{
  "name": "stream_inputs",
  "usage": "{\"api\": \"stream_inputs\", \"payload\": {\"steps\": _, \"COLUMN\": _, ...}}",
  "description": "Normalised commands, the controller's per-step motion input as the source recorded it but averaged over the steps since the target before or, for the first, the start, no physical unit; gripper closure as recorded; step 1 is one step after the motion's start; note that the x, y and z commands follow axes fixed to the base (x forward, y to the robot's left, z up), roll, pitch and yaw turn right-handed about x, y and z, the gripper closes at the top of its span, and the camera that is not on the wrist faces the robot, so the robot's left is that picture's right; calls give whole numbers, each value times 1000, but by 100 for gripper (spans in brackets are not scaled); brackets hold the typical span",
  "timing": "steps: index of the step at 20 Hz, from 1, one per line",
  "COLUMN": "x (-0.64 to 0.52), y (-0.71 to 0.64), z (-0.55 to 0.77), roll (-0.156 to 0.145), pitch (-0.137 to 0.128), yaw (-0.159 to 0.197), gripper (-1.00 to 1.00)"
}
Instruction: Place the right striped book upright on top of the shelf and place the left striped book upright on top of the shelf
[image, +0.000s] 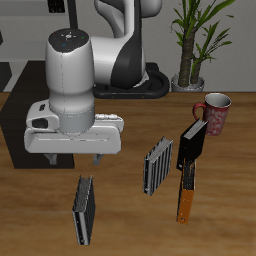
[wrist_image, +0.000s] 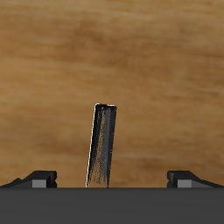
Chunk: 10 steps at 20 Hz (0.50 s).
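Observation:
The right striped book (image: 83, 210) stands on edge on the wooden table near its front edge. It also shows end-on in the wrist view (wrist_image: 102, 144). My gripper (image: 86, 158) hovers above it, open and empty, with one finger (wrist_image: 35, 180) on each side of the book's line. The left striped book (image: 158, 165) stands on edge farther along the table. The black shelf (image: 12, 108) sits at the table's edge behind my arm and is mostly hidden by it.
A black book (image: 193, 146) stands beside the left striped book. An orange-brown book (image: 186, 196) stands in front of it. A dark red mug (image: 215, 113) stands farther back. A potted plant (image: 198, 40) is beyond the table.

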Motion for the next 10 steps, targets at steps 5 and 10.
{"api": "stream_inputs", "payload": {"steps": 5, "x": 117, "y": -25, "z": -304, "roll": -4, "pitch": 14, "yaw": 7, "gripper": -100}}
{"api": "stream_inputs", "payload": {"steps": 10, "x": 64, "y": 68, "z": -257, "roll": 2, "pitch": 13, "yaw": 11, "gripper": -100}}
